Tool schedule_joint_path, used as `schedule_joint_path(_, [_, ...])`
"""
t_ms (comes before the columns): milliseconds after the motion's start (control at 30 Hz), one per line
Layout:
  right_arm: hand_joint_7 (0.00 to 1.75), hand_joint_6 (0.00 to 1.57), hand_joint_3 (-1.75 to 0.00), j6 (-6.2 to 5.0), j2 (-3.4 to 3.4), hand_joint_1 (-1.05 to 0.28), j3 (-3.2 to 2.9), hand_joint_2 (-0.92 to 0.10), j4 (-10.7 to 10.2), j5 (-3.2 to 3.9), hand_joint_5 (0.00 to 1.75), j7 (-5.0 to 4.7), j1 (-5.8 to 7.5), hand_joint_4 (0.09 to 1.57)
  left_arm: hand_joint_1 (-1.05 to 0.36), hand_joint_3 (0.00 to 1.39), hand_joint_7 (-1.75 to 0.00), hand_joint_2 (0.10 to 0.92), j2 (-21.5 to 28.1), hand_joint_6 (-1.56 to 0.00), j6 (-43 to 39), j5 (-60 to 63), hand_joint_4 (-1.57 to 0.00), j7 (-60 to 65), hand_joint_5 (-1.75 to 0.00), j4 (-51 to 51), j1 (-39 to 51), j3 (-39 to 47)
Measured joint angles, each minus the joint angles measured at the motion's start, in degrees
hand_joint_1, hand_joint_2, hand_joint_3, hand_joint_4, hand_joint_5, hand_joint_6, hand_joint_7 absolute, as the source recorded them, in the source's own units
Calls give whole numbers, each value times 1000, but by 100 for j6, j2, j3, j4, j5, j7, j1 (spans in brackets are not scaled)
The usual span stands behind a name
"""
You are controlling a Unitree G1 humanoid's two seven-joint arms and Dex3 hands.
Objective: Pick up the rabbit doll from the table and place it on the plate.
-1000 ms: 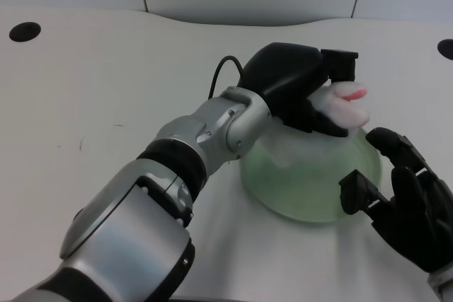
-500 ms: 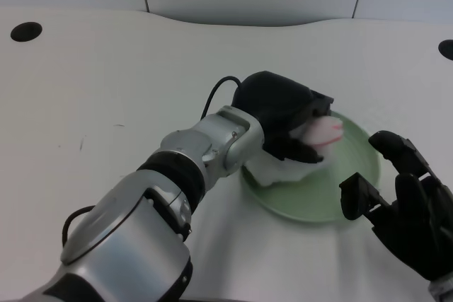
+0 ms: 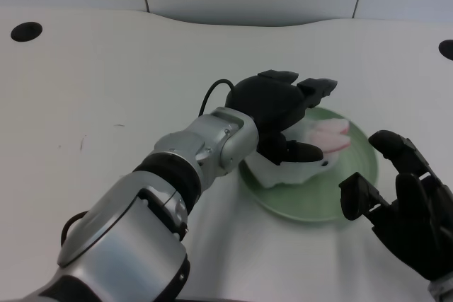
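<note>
The white rabbit doll [image 3: 311,157] with pink ears lies on the pale green plate [image 3: 354,175] right of the table's middle. My left hand [image 3: 283,114] hovers over the doll's left part with its fingers spread apart, the thumb low beside the doll's body. The hand covers part of the doll and the plate's left rim. I see nothing gripped between the fingers.
My right hand [image 3: 403,206] waits at the plate's near right edge, fingers curled upward. Two dark round holes sit in the tabletop, one at the far left [image 3: 25,32] and one at the far right [image 3: 446,49]. A grey wall panel runs behind the table.
My left hand came down from above the plate with the doll, set it on the plate, and spread its fingers off it.
</note>
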Motion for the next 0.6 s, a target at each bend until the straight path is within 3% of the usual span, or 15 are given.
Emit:
schedule_joint_path(200, [1360, 633, -209, 31, -20, -623, -52, -921, 174, 41, 1746, -3, -128, 601, -1048, 836, 1, 921, -40, 1, -162, -878, 1, -535, 1, -31, 49, 836])
schedule_joint_path(467, [1365, 640, -212, 42, -71, -632, -66, -921, 338, 52, 1746, -2, -266, 599, -1048, 816, 1, 921, -11, 1, -169, -1269, 1, -923, 1, -42, -20, 1298])
schedule_joint_path(533, [1365, 645, -212, 29, -104, -637, -82, -921, 556, 44, 1746, 20, -414, 601, -1048, 813, 1, 921, 75, 1, -310, -1529, 1, -1246, 1, -62, -45, 1566])
schedule_joint_path(600, [1369, 648, -215, -13, -222, -635, -166, -921, 845, 17, 1746, 27, -628, 603, -1048, 814, 1, 921, 263, 1, -494, -2023, 1, -1748, 1, -165, -152, 2010])
